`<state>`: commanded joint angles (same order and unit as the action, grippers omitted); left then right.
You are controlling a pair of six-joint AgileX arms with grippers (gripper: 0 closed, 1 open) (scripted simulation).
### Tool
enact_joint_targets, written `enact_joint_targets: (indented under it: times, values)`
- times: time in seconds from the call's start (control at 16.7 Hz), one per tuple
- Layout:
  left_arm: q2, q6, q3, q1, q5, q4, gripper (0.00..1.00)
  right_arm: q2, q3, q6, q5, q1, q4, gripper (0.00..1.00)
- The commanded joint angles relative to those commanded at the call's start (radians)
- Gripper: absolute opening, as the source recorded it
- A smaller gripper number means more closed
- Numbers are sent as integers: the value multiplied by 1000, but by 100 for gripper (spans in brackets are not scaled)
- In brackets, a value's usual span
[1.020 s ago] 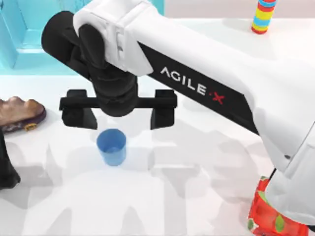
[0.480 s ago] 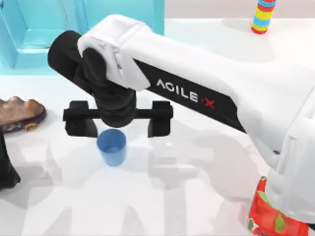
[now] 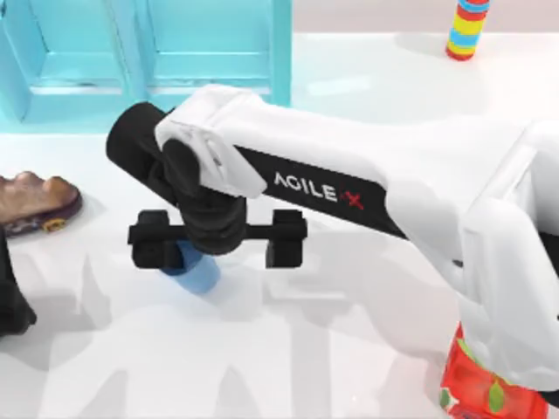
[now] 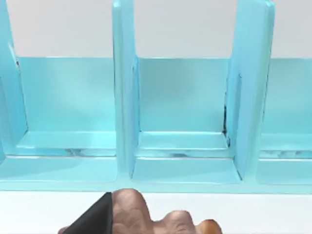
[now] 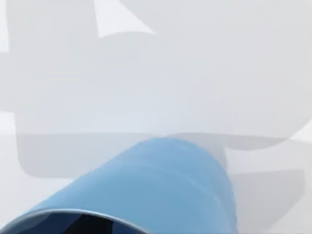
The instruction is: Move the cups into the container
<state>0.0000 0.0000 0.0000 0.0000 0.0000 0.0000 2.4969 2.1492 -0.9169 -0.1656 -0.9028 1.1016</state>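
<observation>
White table (image 3: pixel 367 70); right tool (image 3: pixel 218 244) spread over blue cup (image 3: pixel 199 272).

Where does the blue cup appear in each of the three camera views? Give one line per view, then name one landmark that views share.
Top view: the blue cup leans over to the left, left of centre on the table, partly hidden under the right claw, whose fingers are spread wide.
Left wrist view: not in it; this one faces the turquoise container.
Right wrist view: the cup lies along the lower edge, rim nearest the camera.
Shared landmark: the white table.
</observation>
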Motion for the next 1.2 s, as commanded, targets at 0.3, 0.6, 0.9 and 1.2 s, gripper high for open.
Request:
enact_joint_targets:
  times: [0.3,0.6,0.9,1.2]
  values:
    - [0,0,0,0,0,0,100,0,0,0,0,0,0,70]
    - [0,0,0,0,0,0,100,0,0,0,0,0,0,32]
    - [0,0,0,0,0,0,100,0,0,0,0,0,0,0]
    - [0,0,0,0,0,0,100,0,0,0,0,0,0,0]
